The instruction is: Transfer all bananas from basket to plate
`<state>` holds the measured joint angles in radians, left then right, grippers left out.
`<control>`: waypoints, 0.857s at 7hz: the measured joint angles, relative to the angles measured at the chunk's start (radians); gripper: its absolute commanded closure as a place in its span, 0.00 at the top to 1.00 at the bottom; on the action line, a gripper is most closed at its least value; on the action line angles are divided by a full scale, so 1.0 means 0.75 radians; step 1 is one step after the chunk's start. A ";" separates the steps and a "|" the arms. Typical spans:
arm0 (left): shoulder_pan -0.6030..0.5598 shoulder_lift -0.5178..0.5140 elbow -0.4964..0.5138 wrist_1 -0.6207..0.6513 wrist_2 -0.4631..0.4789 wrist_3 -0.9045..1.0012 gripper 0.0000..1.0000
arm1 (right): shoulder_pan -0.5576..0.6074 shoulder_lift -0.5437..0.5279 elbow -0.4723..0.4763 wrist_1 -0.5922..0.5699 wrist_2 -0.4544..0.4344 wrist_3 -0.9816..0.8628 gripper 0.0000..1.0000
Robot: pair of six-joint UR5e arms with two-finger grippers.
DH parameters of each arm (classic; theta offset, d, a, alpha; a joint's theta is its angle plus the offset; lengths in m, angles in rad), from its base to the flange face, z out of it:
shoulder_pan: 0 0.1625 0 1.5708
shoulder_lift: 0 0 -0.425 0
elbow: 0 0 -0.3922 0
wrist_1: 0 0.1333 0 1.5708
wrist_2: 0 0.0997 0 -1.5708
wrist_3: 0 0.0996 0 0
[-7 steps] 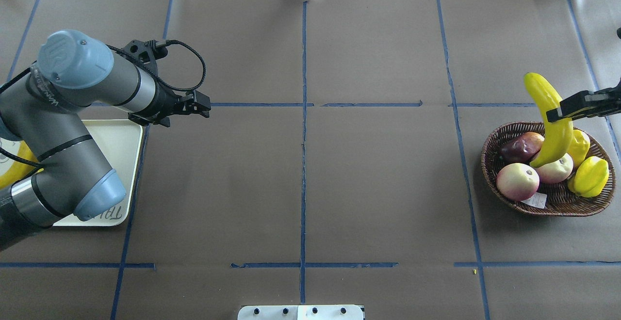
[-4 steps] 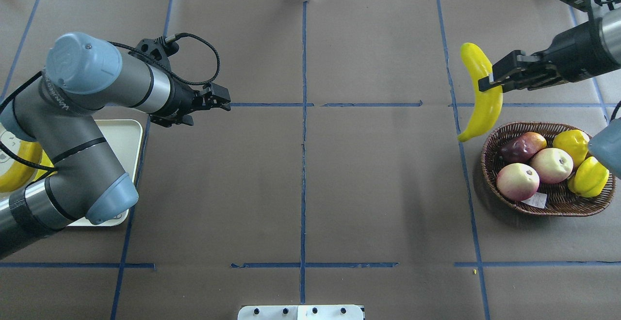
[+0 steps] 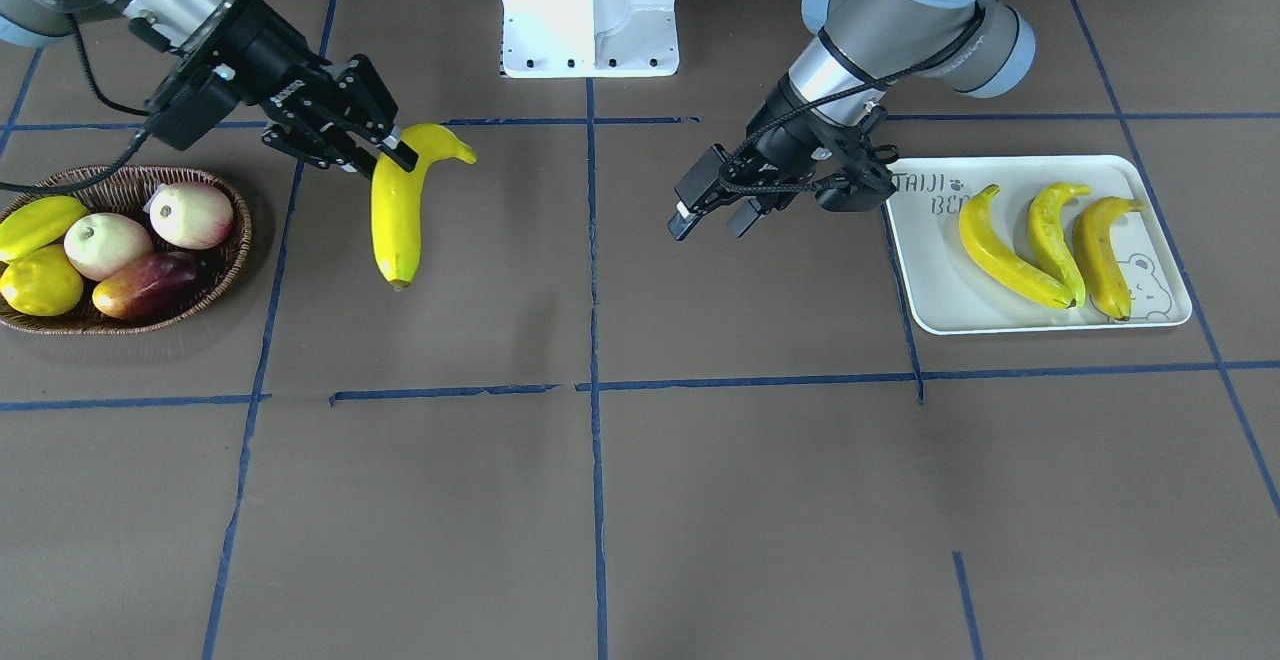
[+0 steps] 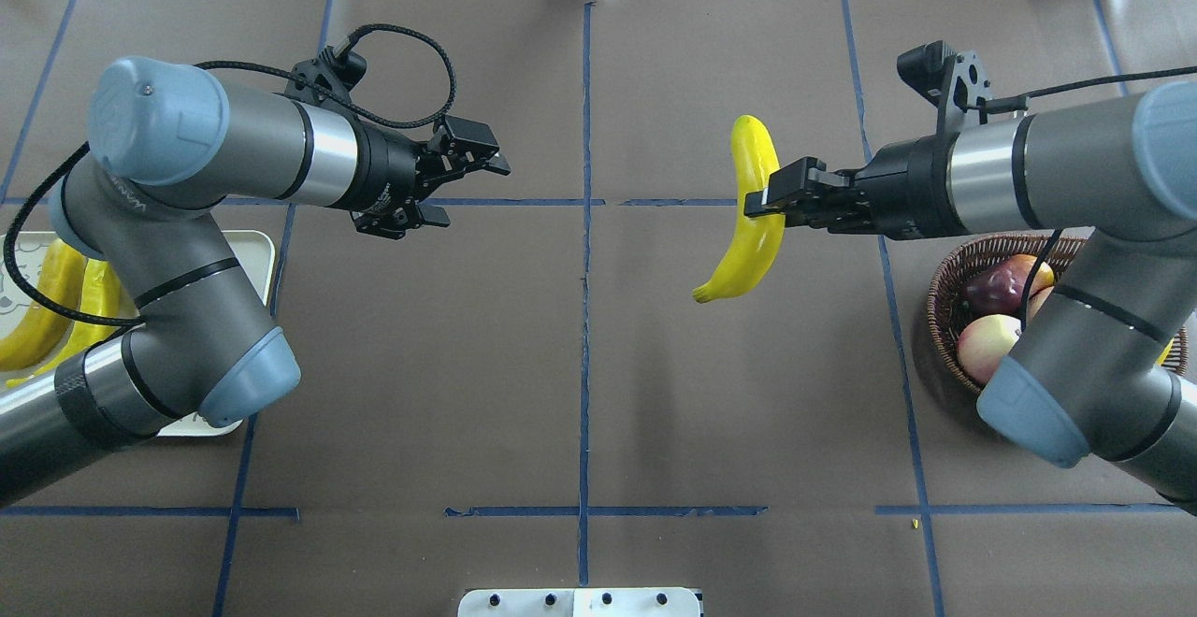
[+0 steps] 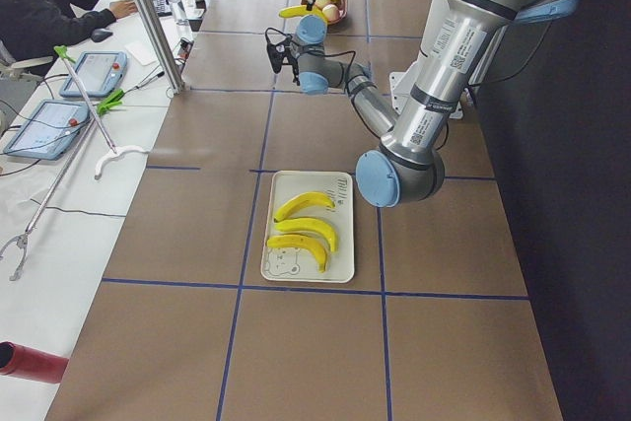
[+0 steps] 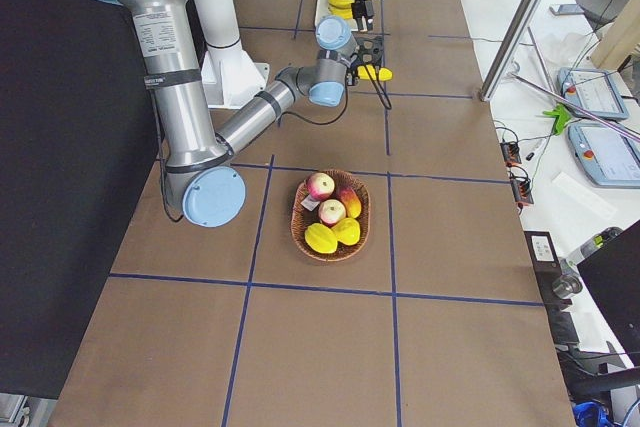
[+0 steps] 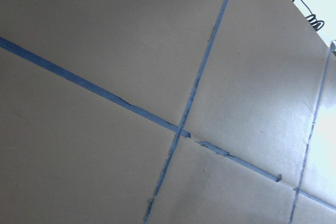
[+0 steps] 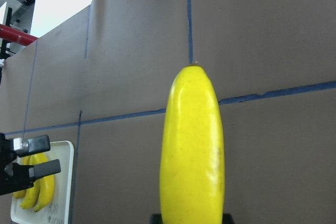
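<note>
Tape lines (image 4: 584, 318) in blue cross the brown-papered bench (image 4: 421, 365). The right pincer (image 4: 767, 198) is clenched on a banana (image 4: 753, 243), its fingers pressing on either side of the yellow body. The fruit is held outside the basket (image 3: 243, 230), over bare bench between the basket and the centre tape line. In the right wrist view it sticks straight out ahead of the pincer, with the plate small in the far corner. The left pincer (image 3: 708, 228) is released, fingers spread and holding nothing. It hovers between the plate (image 3: 930, 285) and the centre line, pointing toward the held banana across the gap. Three bananas (image 3: 1055, 240) lie side by side on the white plate, curved the same way, with the one at the end next to the cartoon bear face. The basket holds other fruit: two pale pink apples (image 3: 105, 245), a dark red fruit (image 3: 150, 285) and two yellow ones (image 3: 40, 280).
</note>
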<state>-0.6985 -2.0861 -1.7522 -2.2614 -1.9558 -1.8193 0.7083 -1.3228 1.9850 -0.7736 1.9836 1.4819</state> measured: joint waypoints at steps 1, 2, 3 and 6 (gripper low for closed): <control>0.007 -0.045 0.022 -0.025 0.000 -0.040 0.99 | -0.089 0.016 0.000 0.028 -0.107 0.028 0.02; 0.019 -0.100 0.059 -0.035 0.000 -0.056 0.99 | -0.156 0.031 0.001 0.039 -0.184 0.040 0.02; 0.029 -0.163 0.106 -0.040 0.000 -0.075 0.99 | -0.204 0.044 0.002 0.042 -0.236 0.045 0.02; 0.062 -0.301 0.243 -0.118 0.008 -0.162 0.99 | -0.273 0.066 0.000 0.043 -0.306 0.049 0.02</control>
<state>-0.6521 -2.3119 -1.5699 -2.3501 -1.9498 -1.9407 0.5037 -1.2732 1.9851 -0.7410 1.7540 1.5185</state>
